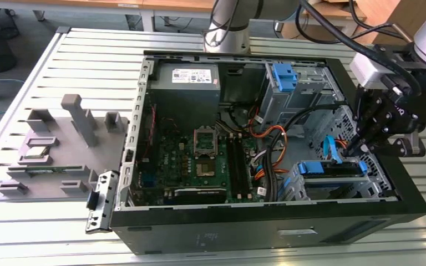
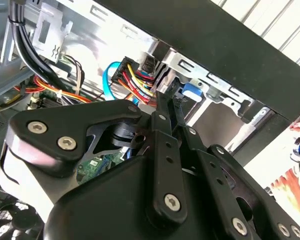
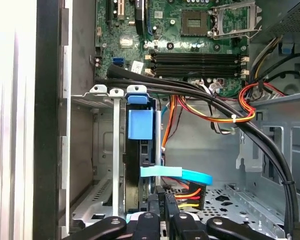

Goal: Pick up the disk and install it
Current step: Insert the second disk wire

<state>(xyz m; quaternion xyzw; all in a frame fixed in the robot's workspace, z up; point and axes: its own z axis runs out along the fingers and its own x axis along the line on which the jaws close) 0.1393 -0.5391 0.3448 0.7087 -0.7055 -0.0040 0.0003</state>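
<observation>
Disk [image 1: 330,168] with blue rails sits in the metal drive cage [image 1: 372,172] at the near right corner of the open computer case [image 1: 272,221], as the exterior view's right shows it. In the first wrist view the disk [image 3: 135,165] stands on its edge in a slot of the cage [image 3: 102,150], and its blue tab [image 3: 140,124] sticks up.

The claw [image 1: 357,148] hangs just above the disk. In the second wrist view its two black fingers [image 2: 166,107] are pressed close together with nothing between them. They do not hold the disk.

A light blue flat cable [image 3: 176,174] and a plug with red, yellow and black wires [image 3: 189,194] lie just beside the disk. Thick black cables [image 3: 230,112] run across the case above them.

Farther left in the case lies the green board [image 1: 198,160] with its long black slots. A grey power box [image 1: 186,83] sits at the far side. Another blue bracket [image 1: 283,77] stands at the far right.

Outside the case, on the exterior view's left, a grey holder [image 1: 57,149] with small parts rests on the slatted table [image 1: 72,55].
</observation>
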